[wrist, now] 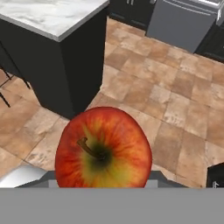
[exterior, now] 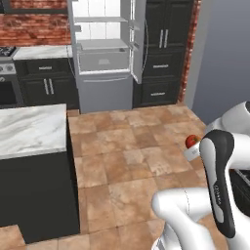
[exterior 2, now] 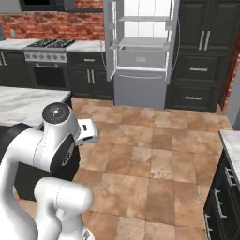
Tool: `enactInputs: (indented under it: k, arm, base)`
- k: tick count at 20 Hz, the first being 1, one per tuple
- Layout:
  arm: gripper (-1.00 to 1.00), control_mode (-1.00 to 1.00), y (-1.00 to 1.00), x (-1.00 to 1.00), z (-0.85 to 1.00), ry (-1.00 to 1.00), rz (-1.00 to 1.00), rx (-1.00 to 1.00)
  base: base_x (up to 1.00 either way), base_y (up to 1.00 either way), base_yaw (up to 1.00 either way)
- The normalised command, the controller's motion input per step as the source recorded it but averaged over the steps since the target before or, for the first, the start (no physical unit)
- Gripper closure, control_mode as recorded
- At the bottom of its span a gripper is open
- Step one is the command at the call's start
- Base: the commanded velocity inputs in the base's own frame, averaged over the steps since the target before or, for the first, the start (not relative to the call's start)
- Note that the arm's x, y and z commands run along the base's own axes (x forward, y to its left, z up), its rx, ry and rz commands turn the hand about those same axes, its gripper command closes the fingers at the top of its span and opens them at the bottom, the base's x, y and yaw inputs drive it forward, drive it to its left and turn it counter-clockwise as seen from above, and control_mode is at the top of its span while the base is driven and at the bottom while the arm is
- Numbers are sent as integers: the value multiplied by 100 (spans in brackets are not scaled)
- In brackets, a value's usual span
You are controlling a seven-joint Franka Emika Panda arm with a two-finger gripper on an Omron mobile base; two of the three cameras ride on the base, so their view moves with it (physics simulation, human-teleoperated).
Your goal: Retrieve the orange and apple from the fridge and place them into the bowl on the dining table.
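A red and yellow apple (wrist: pixel 103 148) sits stem-up between my fingers, close to the hand camera. In the left base view the apple (exterior: pixel 192 141) hangs above the tiled floor with my gripper (exterior: pixel 193 148) shut on it. The grey fridge (exterior: pixel 105 53) stands at the far wall with both upper doors open, its white inside and shelves showing; from the other side the fridge (exterior 2: pixel 140 51) looks the same. The marble dining table (exterior: pixel 29 129) lies to my left, its corner (wrist: pixel 52 17) ahead of the hand and its top (exterior 2: pixel 18 103) behind my arm. The orange and the bowl are out of view.
Black cabinets (exterior: pixel 163 53) flank the fridge, and a stove (exterior 2: pixel 47 58) stands by the brick wall at the left. A dark cabinet with a marble top (exterior 2: pixel 225 197) lines the right side. Stool legs (wrist: pixel 6 87) show beside the table's dark base. Open tiled floor (exterior: pixel 127 151) runs toward the fridge.
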Motion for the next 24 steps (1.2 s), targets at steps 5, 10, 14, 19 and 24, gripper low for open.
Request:
enactInputs:
  k: [5,10,14,19,24]
  arm:
    - [100,100,0,0,0,0,0,0]
    - [100,100,0,0,0,0,0,0]
    - [100,100,0,0,0,0,0,0]
    - [100,100,0,0,0,0,0,0]
    - [100,100,0,0,0,0,0,0]
  base:
    - [-10,95,0]
    - [0,100,-4]
    - [0,100,-2]
    - [0,100,-3]
    - [0,100,-3]
